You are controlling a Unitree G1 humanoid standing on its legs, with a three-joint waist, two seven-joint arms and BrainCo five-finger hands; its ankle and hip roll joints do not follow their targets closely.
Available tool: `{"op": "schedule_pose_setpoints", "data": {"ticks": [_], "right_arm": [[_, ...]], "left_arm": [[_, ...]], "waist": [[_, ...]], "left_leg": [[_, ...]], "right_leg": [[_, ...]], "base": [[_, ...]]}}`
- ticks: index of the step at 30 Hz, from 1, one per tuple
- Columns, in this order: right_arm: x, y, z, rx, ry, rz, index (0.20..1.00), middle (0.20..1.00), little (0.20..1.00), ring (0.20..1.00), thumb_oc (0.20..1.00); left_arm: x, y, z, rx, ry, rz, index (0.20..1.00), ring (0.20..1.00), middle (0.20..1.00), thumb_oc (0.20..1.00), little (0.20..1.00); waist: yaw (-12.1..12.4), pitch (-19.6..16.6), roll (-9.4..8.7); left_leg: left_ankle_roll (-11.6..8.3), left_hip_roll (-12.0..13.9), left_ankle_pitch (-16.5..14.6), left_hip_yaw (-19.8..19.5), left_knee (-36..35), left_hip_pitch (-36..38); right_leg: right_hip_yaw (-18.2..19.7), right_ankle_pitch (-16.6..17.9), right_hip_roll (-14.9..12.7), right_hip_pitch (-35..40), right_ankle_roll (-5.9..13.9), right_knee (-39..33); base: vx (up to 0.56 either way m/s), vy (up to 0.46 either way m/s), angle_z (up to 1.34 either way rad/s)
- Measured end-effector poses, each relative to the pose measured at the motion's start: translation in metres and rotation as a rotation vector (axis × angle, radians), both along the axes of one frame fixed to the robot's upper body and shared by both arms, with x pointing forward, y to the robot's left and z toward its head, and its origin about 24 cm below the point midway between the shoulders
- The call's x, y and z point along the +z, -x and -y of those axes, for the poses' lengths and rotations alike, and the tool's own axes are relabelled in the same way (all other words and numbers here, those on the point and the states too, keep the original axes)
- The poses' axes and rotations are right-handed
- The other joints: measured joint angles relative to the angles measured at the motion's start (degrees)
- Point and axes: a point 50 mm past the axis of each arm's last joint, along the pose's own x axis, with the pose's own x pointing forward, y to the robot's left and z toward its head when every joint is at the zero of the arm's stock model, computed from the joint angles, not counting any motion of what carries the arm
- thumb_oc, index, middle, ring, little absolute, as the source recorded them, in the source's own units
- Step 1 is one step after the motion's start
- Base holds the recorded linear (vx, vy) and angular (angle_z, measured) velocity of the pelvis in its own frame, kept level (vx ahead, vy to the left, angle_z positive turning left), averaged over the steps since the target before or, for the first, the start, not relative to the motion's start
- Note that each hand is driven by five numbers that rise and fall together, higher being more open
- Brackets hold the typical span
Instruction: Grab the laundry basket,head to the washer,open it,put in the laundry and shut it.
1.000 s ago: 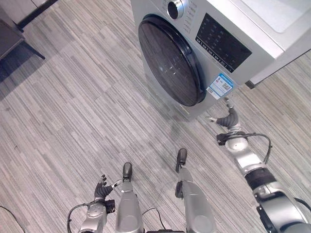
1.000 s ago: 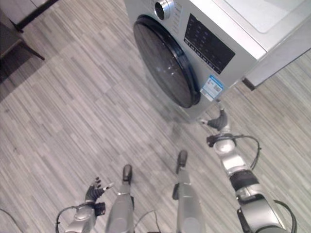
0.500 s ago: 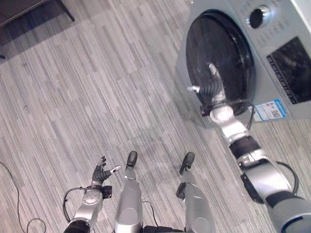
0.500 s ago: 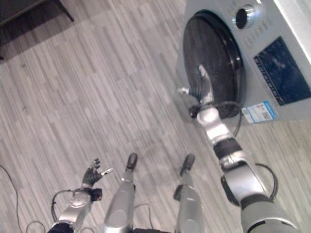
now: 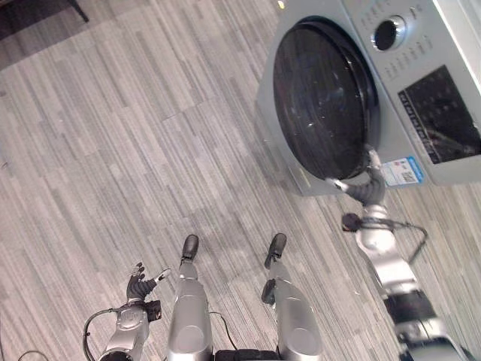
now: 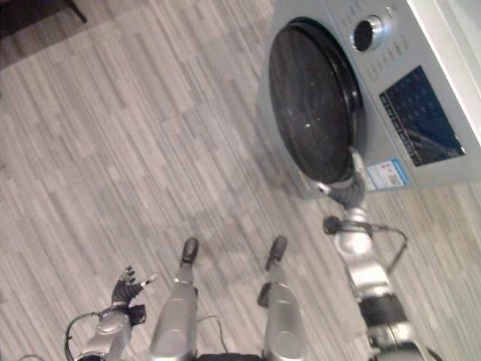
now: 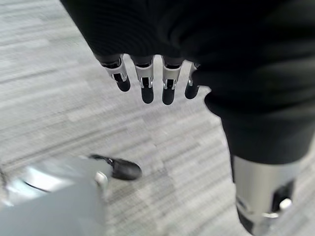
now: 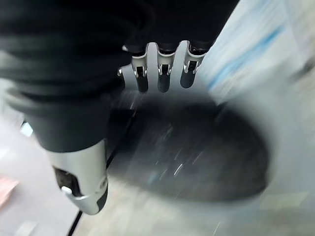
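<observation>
The silver washer stands at the upper right, its round dark door closed. My right hand is raised at the door's lower edge, beside a blue label, fingers straight and holding nothing. Whether it touches the rim I cannot tell. In the right wrist view the fingers point at the dark door. My left hand hangs low on the left over the floor, open and empty, its fingers relaxed.
A knob and a dark control panel sit above the washer door. Dark furniture stands at the top left corner. Grey wood-grain floor spreads wide to the left of the washer.
The whole view has shifted. My right hand has risen to the door's lower edge by the blue label. The left hand stays low and open.
</observation>
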Motion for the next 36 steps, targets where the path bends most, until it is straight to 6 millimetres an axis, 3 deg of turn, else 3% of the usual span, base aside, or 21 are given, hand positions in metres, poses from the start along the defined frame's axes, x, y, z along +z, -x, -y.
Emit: {"op": "schedule_pose_setpoints", "data": {"ticks": [5,12,15,27,36], "right_arm": [[0.006,-0.001,0.0,-0.009,0.026,0.027,1.0,1.0,1.0,1.0,1.0],[0.031,-0.043,-0.019,0.027,0.043,0.079,1.0,1.0,1.0,1.0,1.0],[0.042,-0.052,-0.023,0.038,0.038,0.104,1.0,1.0,1.0,1.0,1.0],[0.054,-0.051,-0.035,0.109,-0.035,0.166,1.0,1.0,1.0,1.0,1.0],[0.064,-0.054,-0.03,0.101,-0.041,0.218,1.0,1.0,1.0,1.0,1.0]], "left_arm": [[0.013,-0.012,0.006,-0.025,0.008,0.074,1.0,1.0,1.0,1.0,1.0],[0.015,-0.013,0.009,-0.04,0.011,0.095,1.0,1.0,1.0,1.0,1.0],[0.014,-0.013,0.01,-0.044,0.011,0.094,1.0,1.0,1.0,1.0,1.0],[0.013,-0.012,0.01,0.03,0.079,0.128,1.0,1.0,1.0,1.0,1.0],[0.014,-0.012,0.011,0.048,0.109,0.143,1.0,1.0,1.0,1.0,1.0]], "waist": [[-0.41,0.0,-0.01],[1.71,0.53,0.98],[2.8,0.69,1.97],[2.96,0.66,2.71],[2.79,0.71,3.53]], "left_leg": [[0.05,0.6,-0.02,1.17,0.05,-0.62],[-0.48,0.6,0.37,1.38,0.0,-1.57],[-0.48,0.56,0.37,1.06,-0.04,-2.02],[-0.52,0.51,0.38,-0.18,-0.13,-3.33],[-0.7,0.54,0.66,-0.34,0.03,-5.11]], "right_leg": [[1.12,-0.02,0.66,-1.43,-0.12,0.0],[1.23,0.54,0.68,-2.53,-0.26,0.0],[0.75,0.5,0.61,-2.65,-0.21,0.0],[-0.22,-0.35,0.58,-3.22,0.25,0.0],[-0.27,0.06,0.69,-4.88,-0.17,-0.01]], "base": [[-0.01,-0.002,-0.12],[-0.01,-0.008,0.0],[0.0,-0.017,0.07],[0.0,-0.024,0.04],[0.0,-0.01,0.01]]}}
